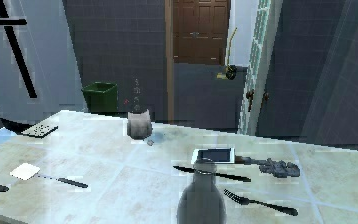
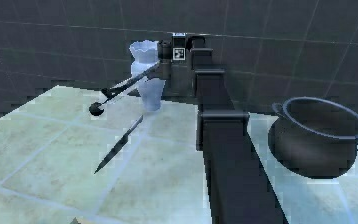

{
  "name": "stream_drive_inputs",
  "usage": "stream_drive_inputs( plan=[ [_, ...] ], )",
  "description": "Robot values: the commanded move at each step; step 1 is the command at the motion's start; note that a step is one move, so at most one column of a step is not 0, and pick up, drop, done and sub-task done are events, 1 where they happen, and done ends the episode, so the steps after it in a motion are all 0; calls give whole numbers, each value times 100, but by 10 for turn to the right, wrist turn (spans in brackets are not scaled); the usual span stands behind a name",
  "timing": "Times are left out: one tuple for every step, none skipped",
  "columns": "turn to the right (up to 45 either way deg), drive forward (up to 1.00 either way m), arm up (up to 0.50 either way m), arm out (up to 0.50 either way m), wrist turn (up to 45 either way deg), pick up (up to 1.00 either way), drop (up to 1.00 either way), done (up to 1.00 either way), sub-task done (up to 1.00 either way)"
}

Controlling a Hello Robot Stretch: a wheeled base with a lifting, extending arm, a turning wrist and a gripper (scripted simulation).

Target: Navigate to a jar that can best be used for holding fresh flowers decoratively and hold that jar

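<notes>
The dark square arm [image 2: 227, 150] is lying stretched over the pale marbled worktop [image 2: 47, 140], passing just left of the black round cooking pot [image 2: 317, 135]. Beyond that pot and to its left, the pale bluish glassy jar [image 2: 150, 97] is standing on the worktop. The jaws are sitting at it, with thin fingers [image 2: 122, 89] crossing its front. Their state cannot be told, nor whether they are holding anything. The grasp seems to be in hand. I am judging it as calling for level fingers at the jar's waist, then a straight lift, away from the pot.
</notes>
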Motion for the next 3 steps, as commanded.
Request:
stream_drive_inputs(
  plan=[
    [0, 0, 0, 0, 450, 0, 0, 0, 0],
    [0, 0, 0, 0, 180, 0, 0, 0, 0],
    [0, 0, 0, 0, 0, 100, 0, 0, 0]
  ],
)
